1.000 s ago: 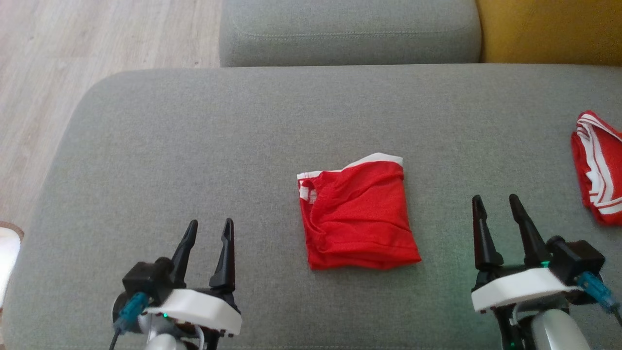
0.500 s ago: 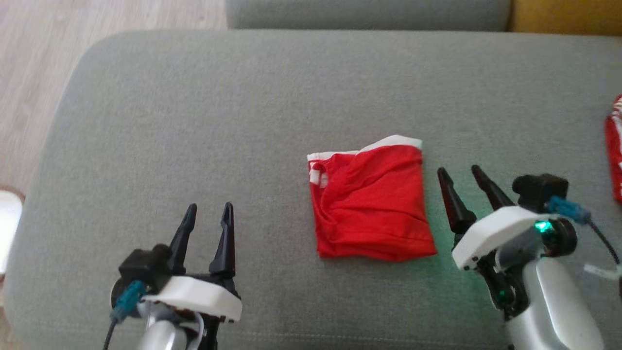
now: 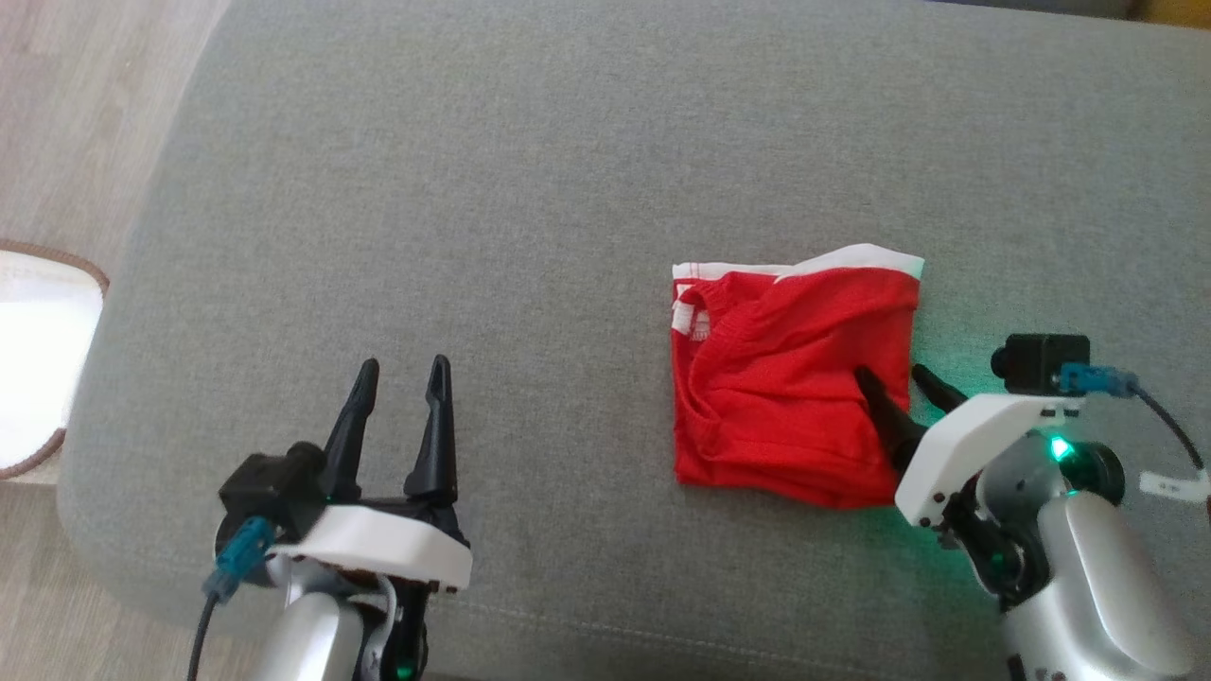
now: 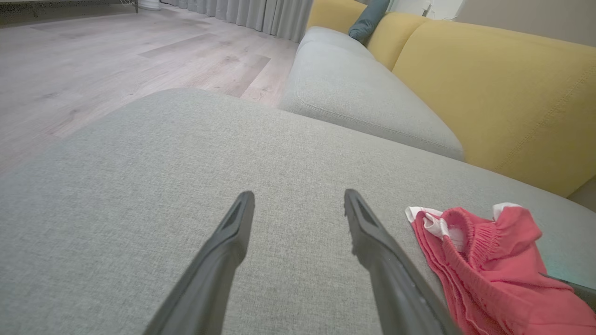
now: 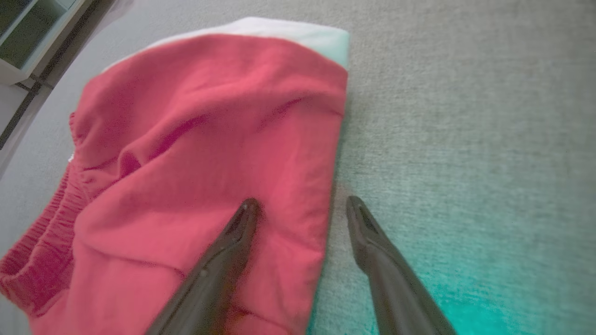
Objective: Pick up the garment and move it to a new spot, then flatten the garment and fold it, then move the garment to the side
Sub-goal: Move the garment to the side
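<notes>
The garment (image 3: 781, 378) is a folded red piece with white trim, lying on the grey sofa cushion (image 3: 530, 189). It also shows in the left wrist view as the garment (image 4: 489, 265) and in the right wrist view as the garment (image 5: 195, 153). My right gripper (image 3: 894, 383) is open and straddles the garment's right edge, one finger over the red cloth and the other over the cushion; the right wrist view shows this gripper (image 5: 300, 204) the same way. My left gripper (image 3: 402, 369) stands open over bare cushion, well left of the garment, with nothing between its fingers (image 4: 233, 242).
A white round object with a brown rim (image 3: 38, 369) sits on the wooden floor (image 3: 66, 113) left of the cushion. The left wrist view shows a second grey cushion (image 4: 354, 93) and a yellow backrest (image 4: 503, 97) beyond.
The head camera has tilted down and left, so the whole picture shifted. My right gripper has moved left and forward onto the garment's right edge. The left gripper has moved a little sideways and down.
</notes>
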Controlling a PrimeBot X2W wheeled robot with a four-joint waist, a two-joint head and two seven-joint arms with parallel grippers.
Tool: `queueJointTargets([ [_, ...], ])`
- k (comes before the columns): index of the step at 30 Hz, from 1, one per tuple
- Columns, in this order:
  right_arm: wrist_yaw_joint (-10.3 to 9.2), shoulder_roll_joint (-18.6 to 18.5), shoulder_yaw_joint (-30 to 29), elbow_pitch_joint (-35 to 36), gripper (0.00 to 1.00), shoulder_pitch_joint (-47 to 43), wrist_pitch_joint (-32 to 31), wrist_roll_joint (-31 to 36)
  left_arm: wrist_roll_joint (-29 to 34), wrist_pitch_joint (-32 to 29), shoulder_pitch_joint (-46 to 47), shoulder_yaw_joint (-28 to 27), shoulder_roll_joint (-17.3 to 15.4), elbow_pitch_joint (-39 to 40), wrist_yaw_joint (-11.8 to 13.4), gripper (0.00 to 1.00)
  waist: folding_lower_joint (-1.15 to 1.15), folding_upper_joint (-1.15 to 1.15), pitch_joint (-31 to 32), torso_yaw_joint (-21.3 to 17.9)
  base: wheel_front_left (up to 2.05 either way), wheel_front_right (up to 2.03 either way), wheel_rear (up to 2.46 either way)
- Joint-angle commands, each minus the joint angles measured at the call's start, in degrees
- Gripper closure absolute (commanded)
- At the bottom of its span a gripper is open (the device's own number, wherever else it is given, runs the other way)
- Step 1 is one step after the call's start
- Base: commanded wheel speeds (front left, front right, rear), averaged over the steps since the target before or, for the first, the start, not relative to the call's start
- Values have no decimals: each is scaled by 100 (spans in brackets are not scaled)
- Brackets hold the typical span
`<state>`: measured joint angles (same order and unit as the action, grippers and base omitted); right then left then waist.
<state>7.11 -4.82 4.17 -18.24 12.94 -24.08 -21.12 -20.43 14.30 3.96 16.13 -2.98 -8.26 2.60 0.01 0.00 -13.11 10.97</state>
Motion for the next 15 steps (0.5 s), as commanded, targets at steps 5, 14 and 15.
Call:
queueJointTargets([
  [5,37,-122,286,160,100,202,-181,-156,-14,70,224,-184,10,226,61,0,-1,0,-61,-56,0,0,0],
  [14,37,-411,308,467,100,525,78,26,195,70,342,-214,10,346,-25,0,-1,0,-269,-837,0,0,0],
  [15,37,-476,302,520,100,567,74,57,225,70,366,-202,10,371,-43,0,-1,0,-313,-976,0,0,0],
])
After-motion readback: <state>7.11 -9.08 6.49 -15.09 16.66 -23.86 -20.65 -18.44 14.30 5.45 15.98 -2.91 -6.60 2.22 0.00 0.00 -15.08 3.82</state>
